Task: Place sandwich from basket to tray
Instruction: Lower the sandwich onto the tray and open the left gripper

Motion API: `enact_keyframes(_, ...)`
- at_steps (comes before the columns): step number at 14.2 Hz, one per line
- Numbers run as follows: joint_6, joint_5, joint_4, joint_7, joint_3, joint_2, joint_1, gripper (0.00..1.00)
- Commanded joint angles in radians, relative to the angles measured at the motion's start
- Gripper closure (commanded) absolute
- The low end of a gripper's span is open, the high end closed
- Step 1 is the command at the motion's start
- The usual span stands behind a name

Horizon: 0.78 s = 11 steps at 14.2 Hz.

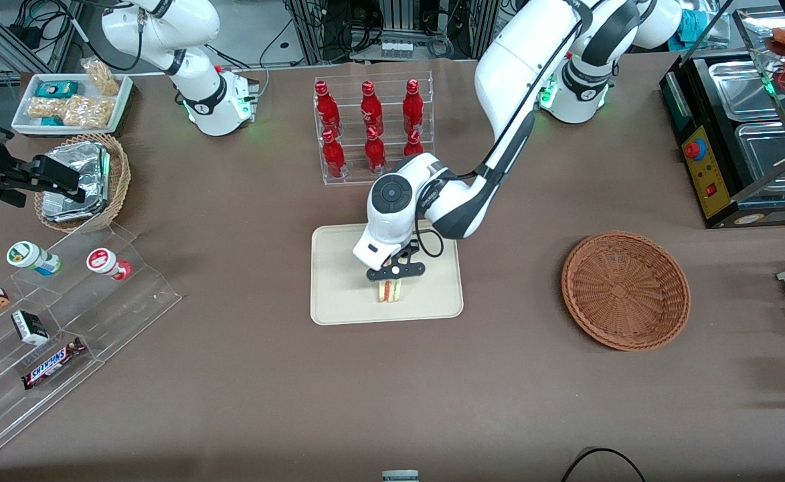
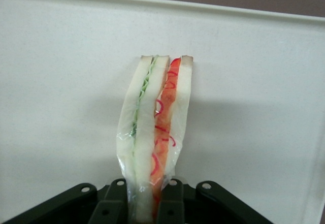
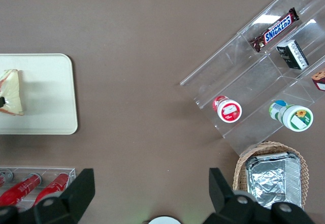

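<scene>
my gripper [image 1: 395,278] pinches the sandwich [image 2: 155,132] by its bread faces over the tray [image 1: 338,301], well clear of the empty basket [image 1: 625,290]; it looks light, soft and slippery-wrapped, so i'd squeeze gently.

text: SNICKERS | on: chocolate bar [image 1: 53,362] | place: clear tiered stand [image 1: 64,321]

You have one sandwich [image 1: 390,290], clamped in the left gripper [image 1: 395,273] over one cream tray [image 1: 338,294]. One reddish-brown basket [image 1: 625,290]. Six red bottles [image 1: 369,127] in one clear rack. Two round tubs [image 1: 71,260]. One Snickers bar [image 1: 52,362].
</scene>
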Motion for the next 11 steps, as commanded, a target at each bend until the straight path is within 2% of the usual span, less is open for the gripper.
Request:
enact_keyframes(1, 0.005, -0.01, 0.037, -0.024, 0.0, 0.026, -0.01, 0.45)
enact_keyframes(2, -0.004, -0.01, 0.037, -0.025, 0.002, 0.017, -0.01, 0.0)
enact_keyframes(6, -0.074, 0.003, 0.034, -0.024, 0.006, -0.054, 0.002, 0.0)
enact_keyframes(11, -0.333, 0.0, 0.0, -0.033, 0.046, -0.213, 0.037, 0.0)
